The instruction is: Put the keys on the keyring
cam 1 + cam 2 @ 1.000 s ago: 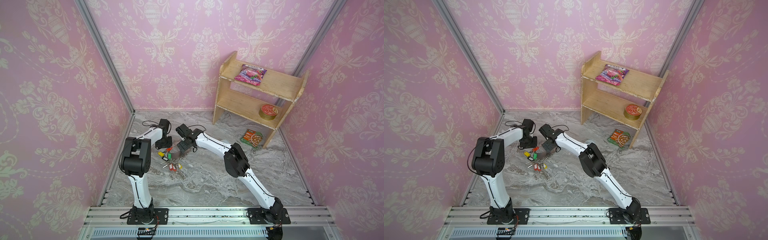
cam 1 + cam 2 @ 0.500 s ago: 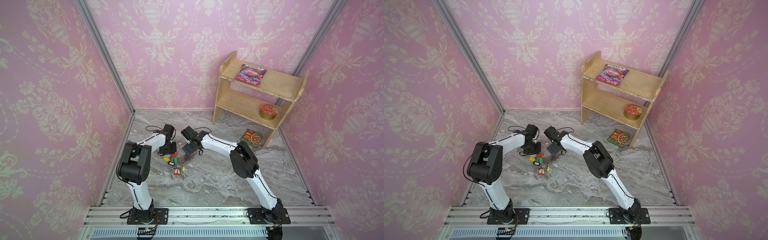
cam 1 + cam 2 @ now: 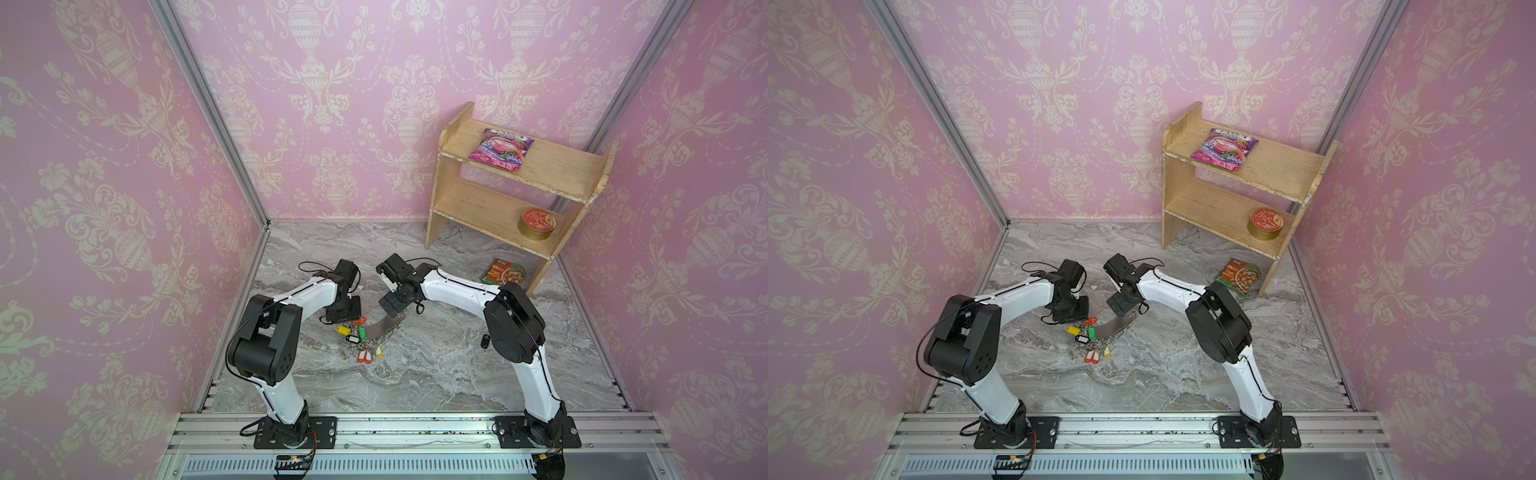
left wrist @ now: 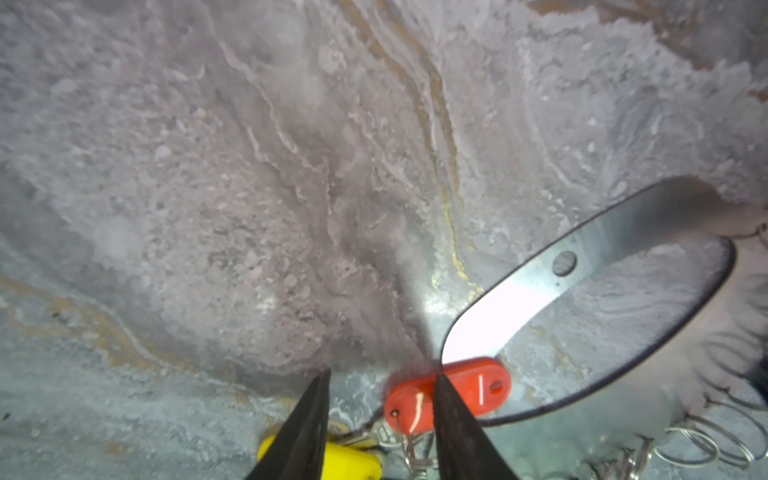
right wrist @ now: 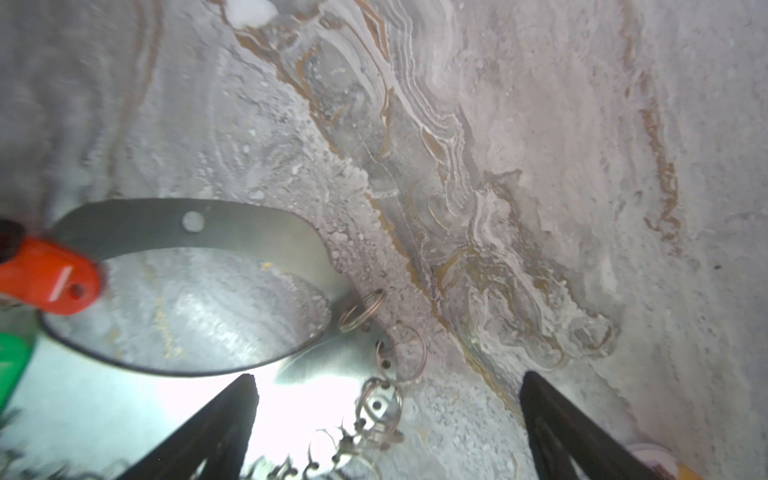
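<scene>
Here the left end effector (image 4: 380, 376) sits half open above the worktop (image 4: 249, 166), gripping nothing, one fingertip in front of a red tag (image 4: 469, 390) beside the keyring (image 4: 582, 257). The right end effector (image 5: 386, 378) gapes wide and empty over the keyring's small rings (image 5: 374, 399). The black key (image 3: 484, 341) lies well apart from the keyring, just beside the right arm (image 3: 513, 328).

Crowded middle, open front

With the keyring (image 3: 376, 326) as dial centre in a top view, the left gripper (image 3: 352, 316) crowds 10 o'clock and the right gripper (image 3: 388, 313) 1 o'clock, both just beside it; coloured tags (image 3: 365, 355) spill toward 6. The shelf (image 3: 498, 208) and a food packet (image 3: 505, 272) close off far 2 o'clock. Bare marble tabletop (image 3: 415, 386) lies free from 5 to 7.
</scene>
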